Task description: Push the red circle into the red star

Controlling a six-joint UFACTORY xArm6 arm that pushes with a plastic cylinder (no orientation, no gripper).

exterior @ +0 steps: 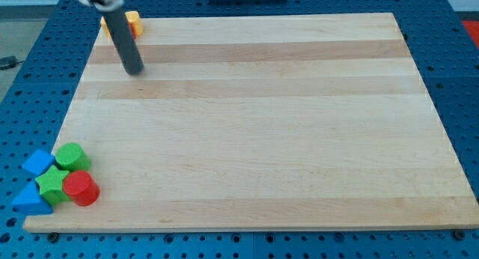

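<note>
The red circle (80, 189) is a short red cylinder near the board's bottom left corner, touching a green star (52, 184). The red star shows only partly at the view's top left, mostly hidden behind the dark rod. My tip (135, 70) is at the end of the dark rod near the view's top left, far above the red circle and just below an orange block (132, 22) that the rod partly hides.
A green round block (72, 156) sits above the red circle. A blue block (37, 163) and a blue triangle (31, 201) lie at the board's left edge. The wooden board (262, 124) rests on a blue pegboard (30, 72).
</note>
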